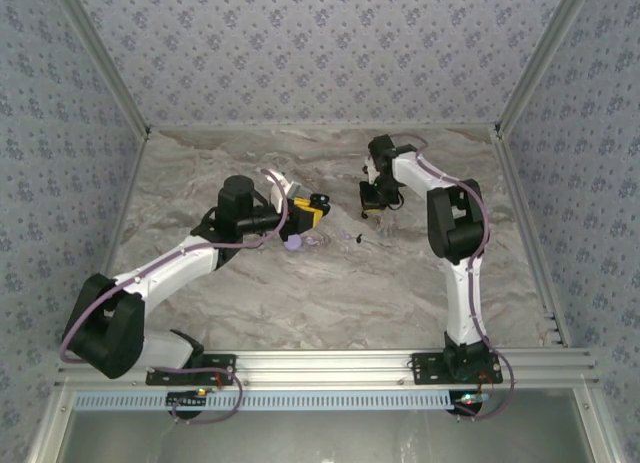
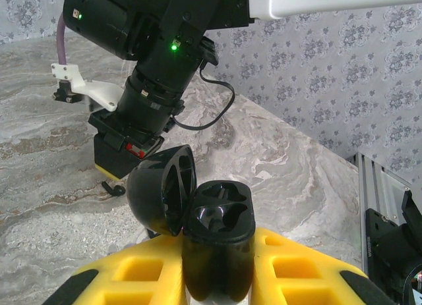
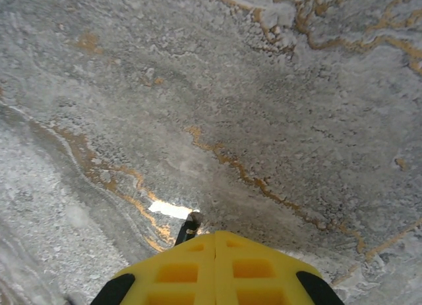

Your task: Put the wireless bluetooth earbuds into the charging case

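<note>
You have the marbled table (image 1: pixel 300 313), with both arms reached to its middle. Your left gripper (image 1: pixel 309 210) sits left of centre, its fingers pinching the black case (image 2: pixel 218 221) by the body. The lid (image 2: pixel 160 190) is swung open and both wells look empty (so nothing is seated yet). A lavender puck (image 1: pixel 293 243) lies on the table just near of that gripper, untouched.

Your right gripper (image 3: pixel 214 239) is down at the table, right of the case and slightly farther back, with its fingers pressed together along their seam. A tiny black earbud (image 3: pixel 190 224) pokes out at their tip, left of the seam. I cannot tell whether it is nipped or merely touching. A couple of specks (image 1: pixel 346 236) lie between the grippers, too small to name.

The step in hand looks like picking the first earbud. Next you would lift a little and check that the bud comes up. Then carry it left over the open case, line it up with one well and lower it in.
</note>
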{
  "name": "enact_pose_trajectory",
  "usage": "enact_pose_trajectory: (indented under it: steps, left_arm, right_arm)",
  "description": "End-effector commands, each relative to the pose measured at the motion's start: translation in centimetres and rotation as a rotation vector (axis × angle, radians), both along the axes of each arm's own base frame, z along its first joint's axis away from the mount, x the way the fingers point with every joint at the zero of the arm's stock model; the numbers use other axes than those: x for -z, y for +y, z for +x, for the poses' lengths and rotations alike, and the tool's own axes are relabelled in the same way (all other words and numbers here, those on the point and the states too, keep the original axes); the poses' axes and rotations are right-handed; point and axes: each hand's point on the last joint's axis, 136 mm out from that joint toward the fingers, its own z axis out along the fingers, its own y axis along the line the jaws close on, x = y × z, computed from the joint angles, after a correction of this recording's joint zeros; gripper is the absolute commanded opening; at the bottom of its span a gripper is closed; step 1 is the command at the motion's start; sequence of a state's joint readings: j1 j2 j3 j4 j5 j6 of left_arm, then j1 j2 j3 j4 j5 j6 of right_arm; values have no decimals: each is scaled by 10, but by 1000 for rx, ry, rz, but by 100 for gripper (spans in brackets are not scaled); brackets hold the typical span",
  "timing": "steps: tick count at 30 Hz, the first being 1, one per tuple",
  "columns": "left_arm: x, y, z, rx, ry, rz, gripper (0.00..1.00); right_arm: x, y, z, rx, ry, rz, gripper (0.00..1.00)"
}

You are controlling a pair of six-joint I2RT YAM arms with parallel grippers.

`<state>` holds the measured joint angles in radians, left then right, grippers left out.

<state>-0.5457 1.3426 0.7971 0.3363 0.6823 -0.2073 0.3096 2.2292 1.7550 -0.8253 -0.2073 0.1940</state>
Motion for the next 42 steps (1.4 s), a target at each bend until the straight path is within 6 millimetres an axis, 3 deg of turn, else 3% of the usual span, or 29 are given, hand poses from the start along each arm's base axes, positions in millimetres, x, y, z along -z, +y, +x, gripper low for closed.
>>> enact_pose_trajectory:
  steps: [1,15,23,27,35,42]
  left_arm:
    - [-15,0,-3,4,-41,-17,24]
    - [-15,2,-4,0,-38,-15,23]
    - [-17,4,-6,-6,-41,-13,23]
    - [-18,4,-7,-6,-41,-13,23]
    - [-16,6,-8,-10,-37,-9,23]
    - [-16,6,-8,-11,-36,-9,22]
  right_arm:
    - [4,-2,-2,6,26,-32,8]
    - [10,29,-9,-110,61,31,10]
    - [8,41,-30,-228,93,24,10]
    - [9,36,-39,-268,106,-30,11]
    - [-7,26,-43,-299,77,-80,14]
    - [-34,30,-42,-283,29,-49,16]
